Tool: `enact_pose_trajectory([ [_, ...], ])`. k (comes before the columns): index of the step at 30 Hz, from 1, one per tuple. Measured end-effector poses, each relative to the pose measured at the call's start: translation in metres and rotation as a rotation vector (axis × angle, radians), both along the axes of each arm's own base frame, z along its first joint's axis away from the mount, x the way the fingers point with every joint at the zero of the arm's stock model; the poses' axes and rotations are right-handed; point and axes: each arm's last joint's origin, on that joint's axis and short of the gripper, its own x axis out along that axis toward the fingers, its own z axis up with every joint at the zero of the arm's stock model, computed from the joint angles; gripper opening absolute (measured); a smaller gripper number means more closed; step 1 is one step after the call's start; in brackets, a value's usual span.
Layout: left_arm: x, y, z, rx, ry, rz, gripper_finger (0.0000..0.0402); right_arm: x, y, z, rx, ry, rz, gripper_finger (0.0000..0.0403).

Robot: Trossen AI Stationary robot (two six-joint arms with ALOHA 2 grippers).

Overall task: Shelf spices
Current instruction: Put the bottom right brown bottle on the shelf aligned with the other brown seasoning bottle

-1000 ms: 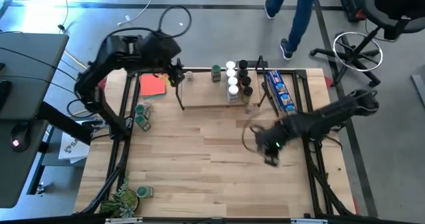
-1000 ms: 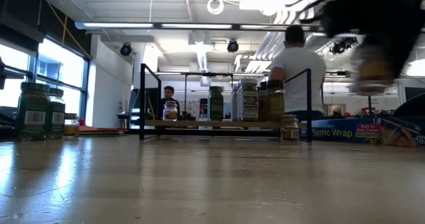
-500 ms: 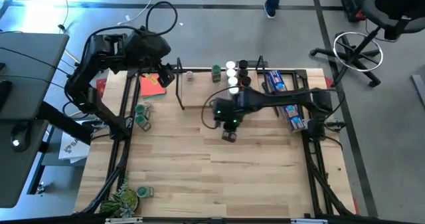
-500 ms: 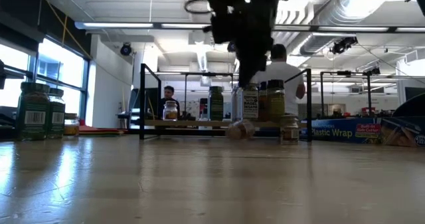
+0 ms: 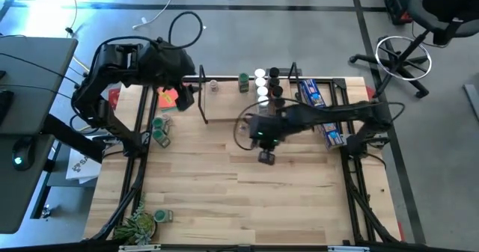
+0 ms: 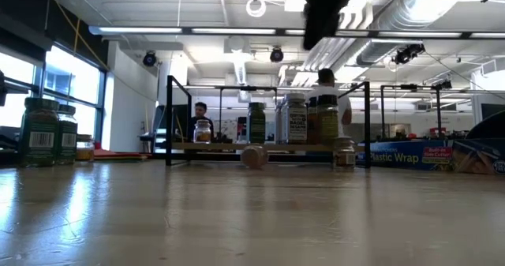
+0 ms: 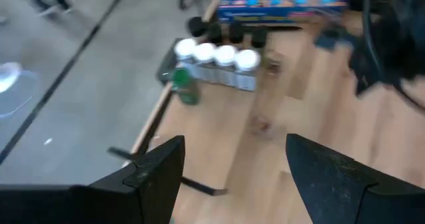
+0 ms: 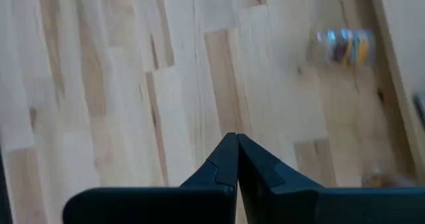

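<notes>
With the right gripper (image 8: 236, 139) pinched shut on nothing above a jar (image 6: 254, 156) lying on its side just before the shelf (image 6: 268, 147), and the left gripper (image 7: 234, 167) open off the shelf's end, that loose jar may roll away.

I'm working in a big lab/workshop rm: bare pipes (image 6: 371, 53) on ceiling, gray floor (image 5: 247, 39), rolling chair (image 5: 419, 28), desks w/ a person (image 6: 200, 116) far back.
</notes>
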Motion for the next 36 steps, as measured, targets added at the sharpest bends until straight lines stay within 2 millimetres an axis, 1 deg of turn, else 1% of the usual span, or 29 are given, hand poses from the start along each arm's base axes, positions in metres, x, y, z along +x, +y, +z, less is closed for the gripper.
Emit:
enact_pose_trajectory([
  [2, 0.001, -0.005, 0.000, -0.016, 0.000, -0.048, 0.0258, -0.022, 0.004, 0.008, 0.008, -0.012, -0.039, 0.0000],
  [4, 0.002, -0.009, 0.000, -0.046, -0.007, -0.076, 0.0258, -0.048, 0.007, 0.012, 0.038, -0.022, -0.120, 0.0000],
  [8, 0.009, -0.014, -0.003, -0.115, -0.030, -0.040, 0.0258, -0.103, 0.011, 0.015, 0.112, -0.050, -0.316, 0.0000],
  [10, 0.019, -0.016, -0.008, -0.171, -0.039, 0.020, 0.0258, -0.127, 0.011, 0.017, 0.150, -0.078, -0.375, 0.0000],
  [13, 0.041, -0.020, -0.021, -0.283, -0.042, 0.136, 0.0258, -0.150, 0.010, 0.016, 0.179, -0.110, -0.403, 0.0000],
  [16, 0.069, -0.030, -0.040, -0.394, -0.034, 0.271, 0.0258, -0.165, 0.008, 0.018, 0.168, -0.145, -0.379, 0.0000],
  [19, 0.102, -0.044, -0.066, -0.507, 0.010, 0.385, 0.0258, -0.170, 0.006, 0.021, 0.111, -0.175, -0.298, 0.0000],
  [23, 0.145, -0.064, -0.111, -0.624, 0.142, 0.456, 0.0258, -0.175, 0.005, 0.024, 0.035, -0.199, -0.177, 0.0000],
  [26, 0.173, -0.072, -0.148, -0.687, 0.274, 0.464, 0.0258, -0.177, 0.004, 0.024, 0.002, -0.200, -0.109, 0.0000],
  [29, 0.194, -0.068, -0.181, -0.698, 0.369, 0.480, 0.0258, -0.184, 0.004, 0.025, 0.006, -0.173, -0.062, 0.0000],
  [31, 0.204, -0.061, -0.198, -0.684, 0.407, 0.501, 0.0258, -0.190, 0.004, 0.025, 0.017, -0.149, -0.040, 0.0000],
  [36, 0.222, -0.035, -0.237, -0.630, 0.477, 0.558, 0.0258, -0.210, 0.001, 0.029, 0.037, -0.122, -0.052, 0.0000],
])
